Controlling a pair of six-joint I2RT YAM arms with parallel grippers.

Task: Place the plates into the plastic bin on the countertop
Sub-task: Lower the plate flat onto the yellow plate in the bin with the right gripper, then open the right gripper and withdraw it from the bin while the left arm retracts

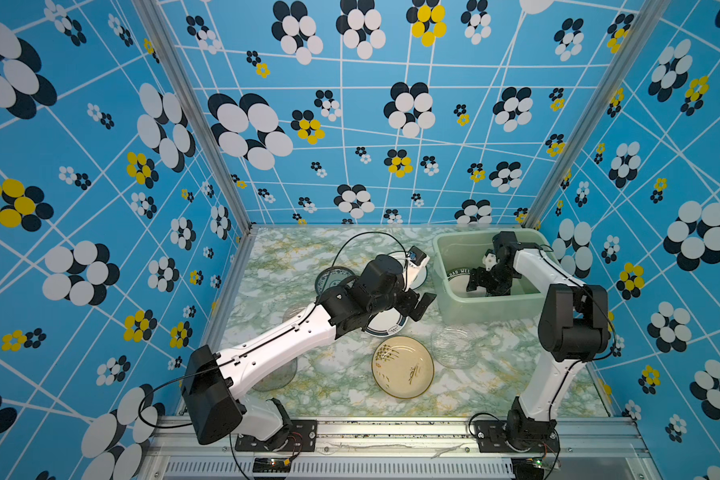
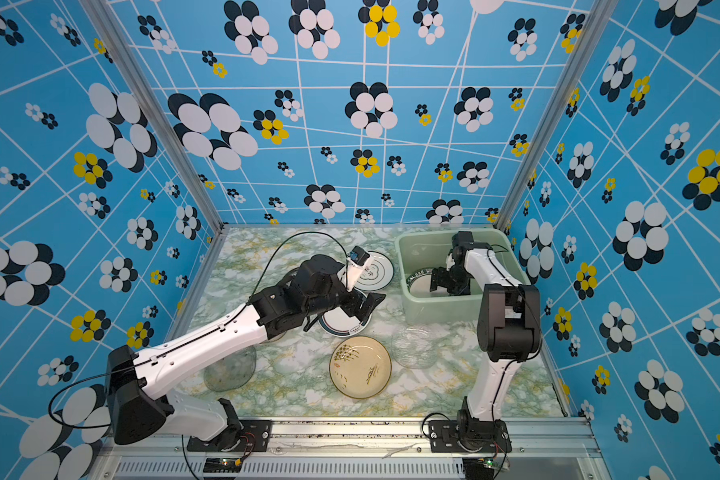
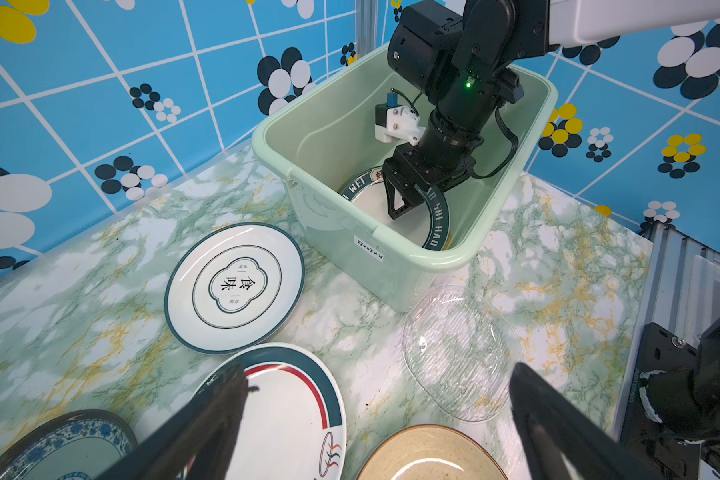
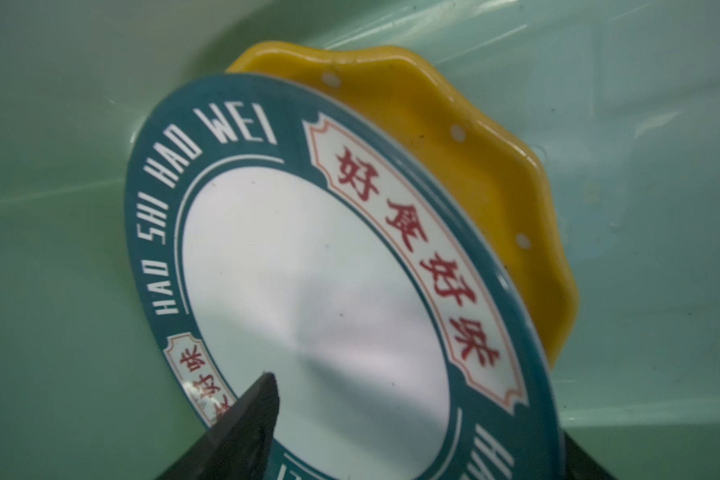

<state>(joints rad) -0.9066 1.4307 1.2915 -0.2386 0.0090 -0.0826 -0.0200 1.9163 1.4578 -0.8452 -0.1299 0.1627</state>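
Wide open, the left end effector hangs high above the counter, short of the red-banded plate, near-left of the bin. The right end effector straddles the lettered plate inside; grip unclear.

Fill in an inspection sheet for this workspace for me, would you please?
Surface: marble countertop, no spills seen.
Job's things: plastic bin holds lettered plate atop yellow scalloped plate; outside lie beige plate, clear plate, second clear plate under the left arm, red-arc plate, emblem plate, blue-patterned plate.
Clutter: nothing seen.
End effectors: left end effector open high above the counter; right end effector open inside the bin, jaws astride the lettered plate's rim.
Cables: wrist-camera cable arcs over the left arm, no snag seen.
Surroundings: blue flowered walls, aluminium frame rail in front.
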